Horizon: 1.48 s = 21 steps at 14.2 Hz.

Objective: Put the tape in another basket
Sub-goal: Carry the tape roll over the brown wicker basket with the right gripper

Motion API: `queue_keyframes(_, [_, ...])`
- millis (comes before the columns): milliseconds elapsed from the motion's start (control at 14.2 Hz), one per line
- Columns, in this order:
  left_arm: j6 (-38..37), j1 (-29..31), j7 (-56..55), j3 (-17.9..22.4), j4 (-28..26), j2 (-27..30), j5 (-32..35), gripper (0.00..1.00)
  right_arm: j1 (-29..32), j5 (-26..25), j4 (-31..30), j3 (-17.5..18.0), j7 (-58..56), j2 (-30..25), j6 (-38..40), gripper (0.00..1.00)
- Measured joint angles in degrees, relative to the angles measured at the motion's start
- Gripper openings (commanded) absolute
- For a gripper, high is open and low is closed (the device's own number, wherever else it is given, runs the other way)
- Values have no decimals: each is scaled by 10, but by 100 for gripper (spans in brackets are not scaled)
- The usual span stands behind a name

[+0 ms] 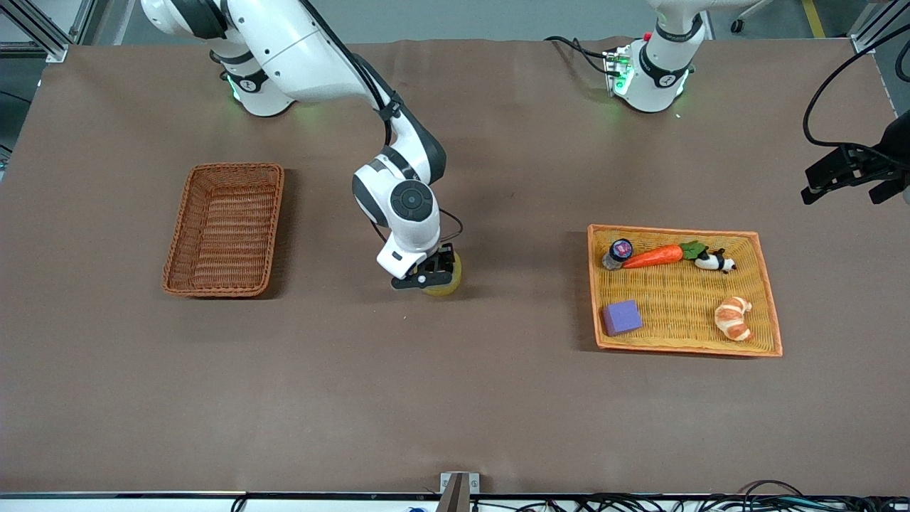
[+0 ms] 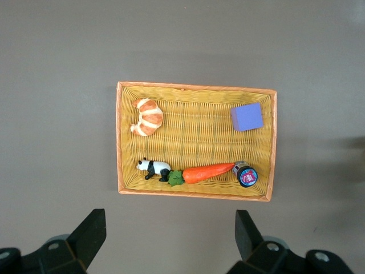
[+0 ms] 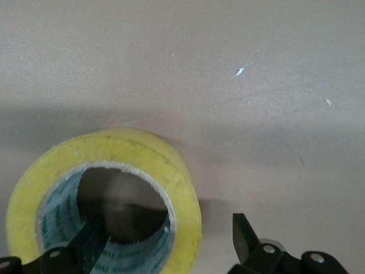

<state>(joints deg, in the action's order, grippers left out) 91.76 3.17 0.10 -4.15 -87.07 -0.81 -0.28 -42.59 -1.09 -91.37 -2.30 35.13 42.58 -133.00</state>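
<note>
The tape, a yellowish roll with a grey core, lies flat on the brown table about midway between the two baskets. My right gripper is down on it. In the right wrist view the tape fills the lower part. One finger is inside the core and the other finger is outside the roll with a gap to it, so the right gripper is open astride the roll's wall. The reddish-brown basket stands empty toward the right arm's end. My left gripper waits open and empty in the air.
The shallow orange-yellow tray toward the left arm's end holds a purple cube, a croissant, a carrot, a toy panda and a small jar. The left wrist view looks down on that tray past the left gripper.
</note>
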Motion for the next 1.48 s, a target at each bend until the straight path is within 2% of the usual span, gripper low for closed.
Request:
queue_keyframes(71, [0,0,0,0,0,0,0,100,0,-3,0,0,2,4,-5,31])
queue_keyframes(212, [0,1,0,0,0,0,0,100,0,-4,0,-1,3,6,-6,2])
queue_keyframes(565, [1,1,0,1,0,0,0,100,0,-5,7,-4,62,5,18,0])
queue_keyframes(776, [1,0,0,0,0,0,0,100,5,-5,28,-11,76,-19,101,0])
queue_keyframes(988, [1,-5,0,-2,-1,0,0,100,55,-5,43,-17,66,-112,216,0])
queue_keyframes(1200, [1,-7,0,-8,-1,-1,0,100,140,-5,24,-19,-36,-222,318,0])
queue_keyframes(1482, [1,-7,0,-9,-2,-1,0,100,271,-5,-112,-23,-243,-339,316,1])
